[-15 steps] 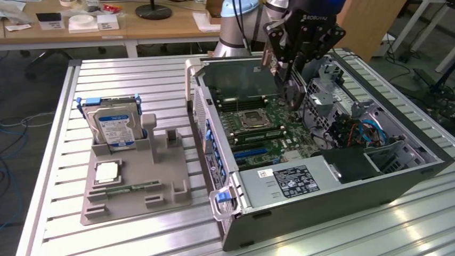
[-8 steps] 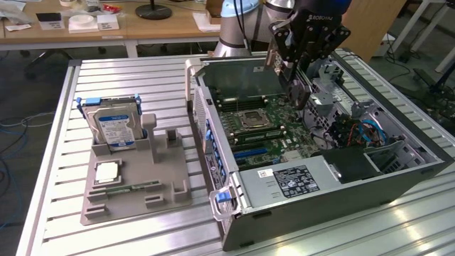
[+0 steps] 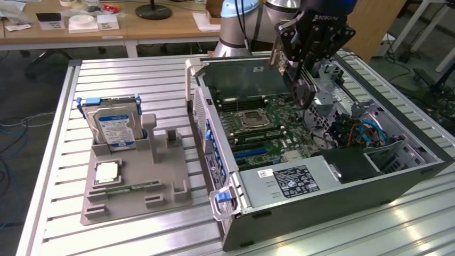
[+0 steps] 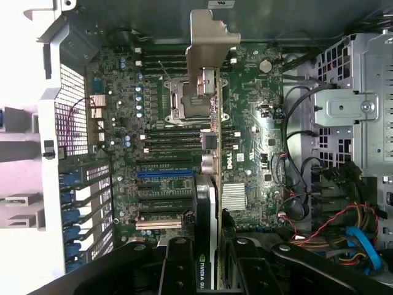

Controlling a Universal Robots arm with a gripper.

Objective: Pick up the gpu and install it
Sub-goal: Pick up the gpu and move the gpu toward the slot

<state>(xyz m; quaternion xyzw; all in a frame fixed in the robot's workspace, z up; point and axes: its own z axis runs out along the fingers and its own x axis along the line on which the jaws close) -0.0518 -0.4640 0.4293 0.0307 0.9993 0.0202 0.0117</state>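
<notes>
Our claw (image 4: 212, 255) gripped the graphics card (image 4: 206, 67) edge-on over the motherboard (image 4: 258, 141) inside the open computer case (image 3: 341, 186).

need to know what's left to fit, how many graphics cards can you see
1: the graphics card is gripped edge-on in the claw, over the motherboard of the open computer case. Others may be hidden.

Gpu (image 4: 206, 196) near end hidden inside pincer (image 4: 212, 261) clamp; NVIDIA label (image 4: 201, 278) cut off by picture edge.
</notes>
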